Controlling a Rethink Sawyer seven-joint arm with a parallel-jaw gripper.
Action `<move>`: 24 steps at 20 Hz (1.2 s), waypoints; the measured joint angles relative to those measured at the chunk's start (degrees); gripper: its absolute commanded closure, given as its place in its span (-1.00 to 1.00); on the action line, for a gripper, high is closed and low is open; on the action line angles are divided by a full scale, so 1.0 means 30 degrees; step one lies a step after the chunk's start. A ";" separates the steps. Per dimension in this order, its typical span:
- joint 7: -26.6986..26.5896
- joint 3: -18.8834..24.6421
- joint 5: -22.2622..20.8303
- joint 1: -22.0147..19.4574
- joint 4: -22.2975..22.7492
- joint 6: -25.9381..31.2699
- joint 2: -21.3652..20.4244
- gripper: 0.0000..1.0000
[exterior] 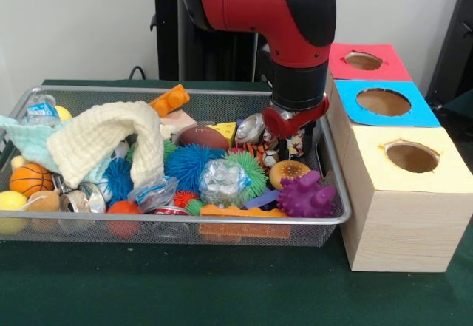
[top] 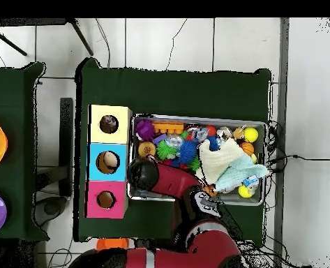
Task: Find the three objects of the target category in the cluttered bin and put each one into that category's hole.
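A wire mesh bin (exterior: 325,219) is packed with toys. Among them are a purple spiky ball (exterior: 305,197), blue (exterior: 191,163) and green (exterior: 250,172) spiky balls, a crumpled foil wad (exterior: 222,180), a small basketball (exterior: 31,180) and a cheese wedge (exterior: 224,131). My gripper (exterior: 293,140) reaches down into the bin's right end, just above a striped toy (exterior: 264,153). Its tips are buried among the clutter. In the overhead view the arm (top: 145,174) covers the gripper at the bin's (top: 199,117) left end.
A cream cloth (exterior: 111,143) drapes over the bin's left half. Beside the bin stand three boxes with round holes: red (exterior: 362,61), blue (exterior: 383,102) and yellow (exterior: 412,156). Cans (exterior: 77,200) and an orange bar (exterior: 233,211) lie along the front wall.
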 measured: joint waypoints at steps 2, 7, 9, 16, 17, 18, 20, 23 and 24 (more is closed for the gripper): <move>0.0000 -0.0069 0.0035 0.0053 -0.0194 0.0196 0.0163 -1.00; 0.0000 -0.0415 0.0072 0.0342 -0.0802 0.0737 0.0628 -1.00; 0.0000 -0.0501 0.0078 0.0428 -0.0943 0.0893 0.0727 -1.00; 0.0000 -0.1028 0.0314 0.0901 -0.1581 0.2746 0.0835 -1.00; 0.0000 -0.1122 0.0349 0.0994 -0.1694 0.3053 0.0833 -1.00; 0.0000 -0.1334 0.0385 0.1217 -0.1993 0.3849 0.0827 -1.00; 0.0000 -0.1497 0.0408 0.1396 -0.2225 0.4546 0.0817 -1.00; 0.0000 -0.1900 0.0408 0.1826 -0.2546 0.6702 0.0686 -1.00; 0.0000 -0.1998 0.0408 0.1922 -0.2573 0.7266 0.0644 -1.00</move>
